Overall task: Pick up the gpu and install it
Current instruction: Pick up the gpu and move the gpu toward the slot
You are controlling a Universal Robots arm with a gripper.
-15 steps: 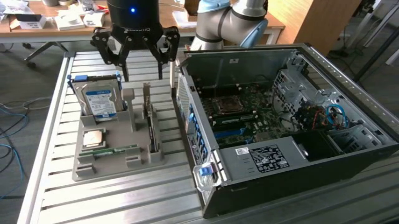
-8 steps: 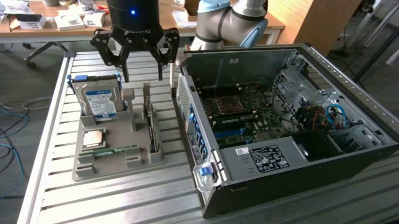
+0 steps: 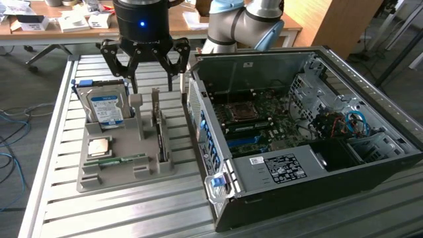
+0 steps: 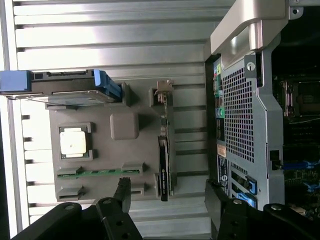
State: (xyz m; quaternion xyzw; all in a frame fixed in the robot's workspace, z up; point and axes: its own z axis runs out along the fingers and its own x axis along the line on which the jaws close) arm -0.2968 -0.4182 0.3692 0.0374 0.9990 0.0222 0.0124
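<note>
The gripper (image 3: 154, 82) hung above the far end of the holder (image 3: 119, 174), its fingers (image 4: 121, 192) spread wide and holding nothing. The gpu (image 3: 158, 126) stood on edge in a slot along the side of the holder nearest the case (image 3: 297, 163), below the gripper and untouched. A hard drive (image 3: 106, 106) stood upright on the exterior view's left of the holder. A cpu (image 3: 99, 146) lay flat and a memory stick (image 3: 122, 159) stood on its long edge nearer the camera. Holder and open case sat side by side on the slatted desk (image 3: 132, 213).
</note>
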